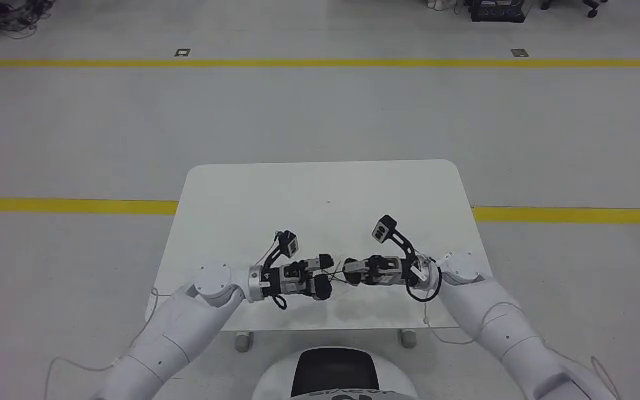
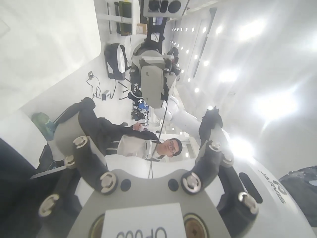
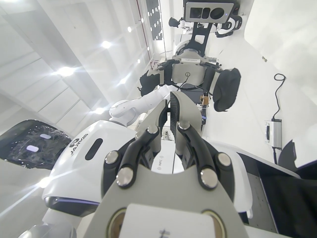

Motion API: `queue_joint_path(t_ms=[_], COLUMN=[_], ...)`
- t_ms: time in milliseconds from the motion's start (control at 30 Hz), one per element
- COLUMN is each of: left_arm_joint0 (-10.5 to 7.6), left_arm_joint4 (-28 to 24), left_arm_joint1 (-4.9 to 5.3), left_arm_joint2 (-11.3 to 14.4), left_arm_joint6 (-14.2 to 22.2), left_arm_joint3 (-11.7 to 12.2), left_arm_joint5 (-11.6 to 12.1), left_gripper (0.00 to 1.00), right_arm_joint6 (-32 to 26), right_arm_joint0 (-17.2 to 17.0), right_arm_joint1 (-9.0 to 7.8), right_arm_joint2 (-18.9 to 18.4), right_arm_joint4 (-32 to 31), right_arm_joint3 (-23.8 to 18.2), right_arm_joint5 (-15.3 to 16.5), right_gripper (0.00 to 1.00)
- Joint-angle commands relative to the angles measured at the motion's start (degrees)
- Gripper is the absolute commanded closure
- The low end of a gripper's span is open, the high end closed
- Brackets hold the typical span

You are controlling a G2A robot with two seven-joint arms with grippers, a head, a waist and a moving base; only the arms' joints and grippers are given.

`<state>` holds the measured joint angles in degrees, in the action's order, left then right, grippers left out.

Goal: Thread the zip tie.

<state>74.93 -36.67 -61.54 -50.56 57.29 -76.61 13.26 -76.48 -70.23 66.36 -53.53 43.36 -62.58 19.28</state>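
The zip tie is a thin black strap spanning the small gap between my two grippers above the table's front edge. My right gripper is shut on it, the strap pinched between its pads. From there the zip tie runs to the palm of my left gripper, whose black-tipped fingers stand wide apart on either side of it. In the left wrist view the zip tie comes from the right gripper down between my open left gripper fingers. The tie's head is hidden.
The white table lies bare behind the grippers, with free room across its middle and back. Both arms hang over its front edge. Grey floor with yellow lines surrounds it.
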Motion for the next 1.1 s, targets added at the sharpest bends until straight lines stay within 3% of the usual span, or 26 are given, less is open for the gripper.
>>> queue_joint_path(t_ms=[0,233,533,1067], left_arm_joint0=[-0.01,-0.01,0.19,0.41], left_arm_joint4=[-0.1,-0.1,-0.3,-1.6], left_arm_joint1=[-0.01,-0.01,-0.08,0.15], left_arm_joint2=[0.0,0.0,0.5,-0.3], left_arm_joint6=[-0.1,-0.1,-2.8,-2.8], left_arm_joint3=[0.0,0.0,-0.3,0.2], left_arm_joint5=[0.2,0.2,-1.6,-1.3], left_gripper=[0.0,0.0,0.0,0.0], right_arm_joint6=[1.1,1.1,5.6,5.1], right_arm_joint0=[-0.1,-0.1,-2.3,-4.1], right_arm_joint1=[-0.01,-0.01,-0.24,-0.26], right_arm_joint2=[-0.2,-0.2,-1.9,-4.1], right_arm_joint4=[-0.4,-0.4,-3.5,-3.6], right_arm_joint3=[-0.2,-0.2,-3.8,-5.2], right_arm_joint5=[0.2,0.2,0.2,0.0], right_gripper=[1.0,1.0,1.0,1.0])
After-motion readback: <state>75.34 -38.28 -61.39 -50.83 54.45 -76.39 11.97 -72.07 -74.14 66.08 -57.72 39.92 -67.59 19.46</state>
